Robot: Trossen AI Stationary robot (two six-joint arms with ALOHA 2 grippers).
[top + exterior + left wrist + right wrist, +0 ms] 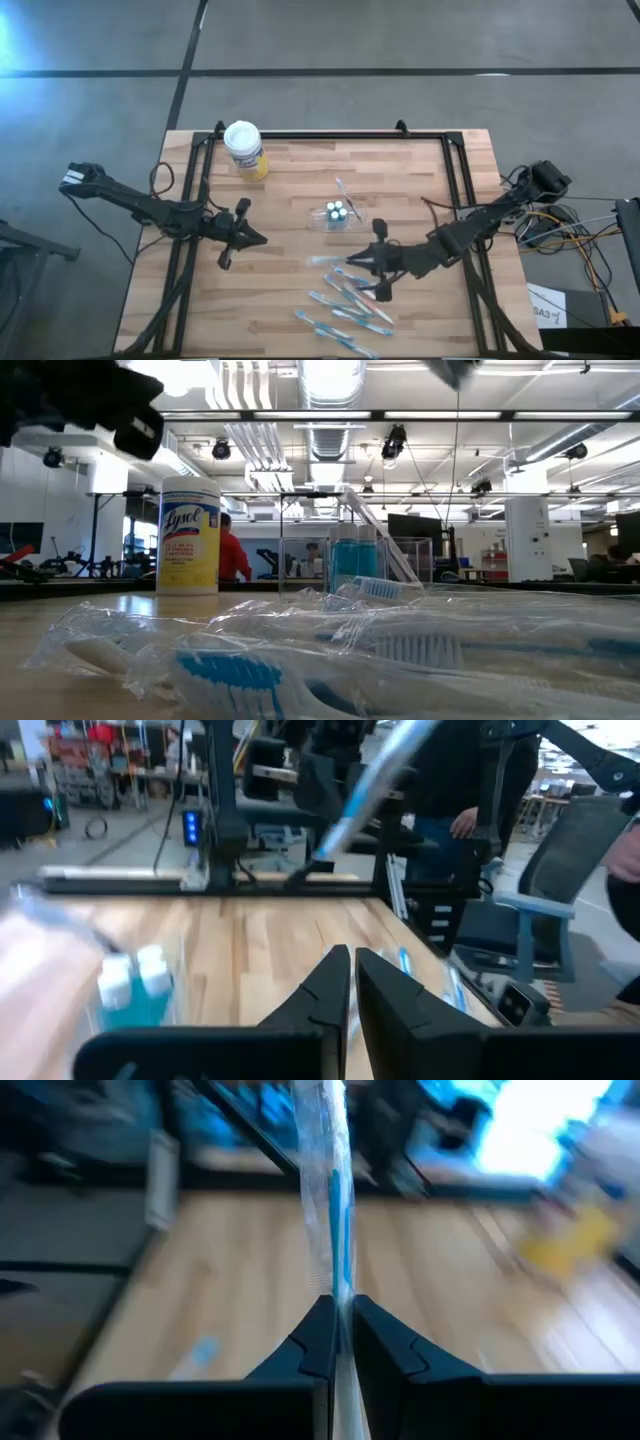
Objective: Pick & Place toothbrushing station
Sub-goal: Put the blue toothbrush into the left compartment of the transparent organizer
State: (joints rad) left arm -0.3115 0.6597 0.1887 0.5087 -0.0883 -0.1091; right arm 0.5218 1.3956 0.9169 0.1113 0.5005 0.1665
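Right pincer (340, 1320) pinches wrapped toothbrush (335, 1190) by one end, ready for transfer toward clear box (335, 213). Left pincer (352, 970) pressed together, empty, waiting left of box over tabletop (280, 300).

- Ceiling strip lights (330, 375) lit the room brightly and evenly, with a bluish glare at one corner of the high view.
- The wrapped toothbrush (335, 1200) rising from between the right wrist's fingers (318, 1345) was fairly sharp.
- Beyond the left wrist's fingers (330, 990), the room was fairly sharp.
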